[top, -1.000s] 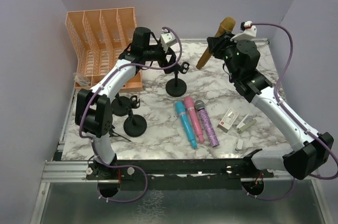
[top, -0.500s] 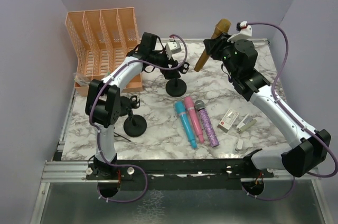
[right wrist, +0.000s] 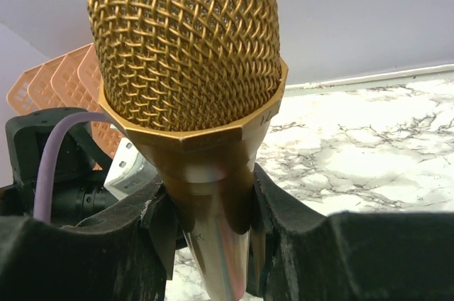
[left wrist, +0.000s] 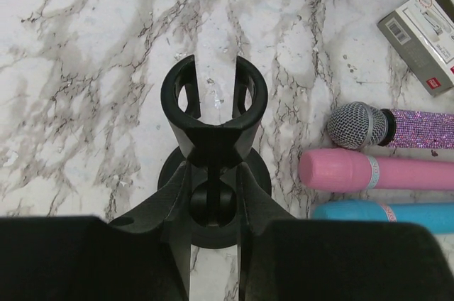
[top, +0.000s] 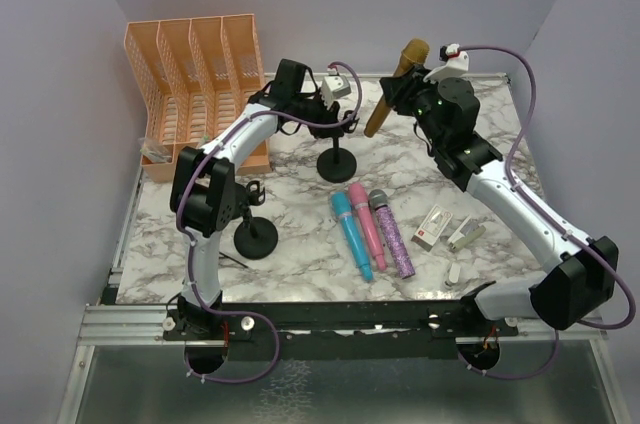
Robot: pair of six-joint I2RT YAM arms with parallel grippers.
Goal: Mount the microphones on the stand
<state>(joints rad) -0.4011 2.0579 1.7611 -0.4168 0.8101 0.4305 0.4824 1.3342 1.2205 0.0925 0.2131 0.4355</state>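
A black stand (top: 335, 162) with a round base and an empty C-shaped clip (left wrist: 213, 95) is at the table's back middle. My left gripper (top: 345, 124) is shut on its neck just under the clip, one finger on each side (left wrist: 213, 198). In the air just right of the stand, the gold microphone (top: 396, 84) tilts head up with my right gripper (top: 405, 96) shut on its handle (right wrist: 213, 230); its mesh head (right wrist: 188, 52) fills the right wrist view. The blue (top: 350, 232), pink (top: 366, 222) and glittery purple (top: 392, 234) microphones lie side by side on the marble.
Two more black stands (top: 257, 237) (top: 232, 200) are at the left front. An orange file rack (top: 195, 74) fills the back left corner. Small white-and-red boxes (top: 432, 228) (top: 465, 235) and a small white piece (top: 453, 274) lie right of the microphones.
My left gripper moved down onto the stand and closed on its neck. My right arm shifted a little left with the gold microphone.
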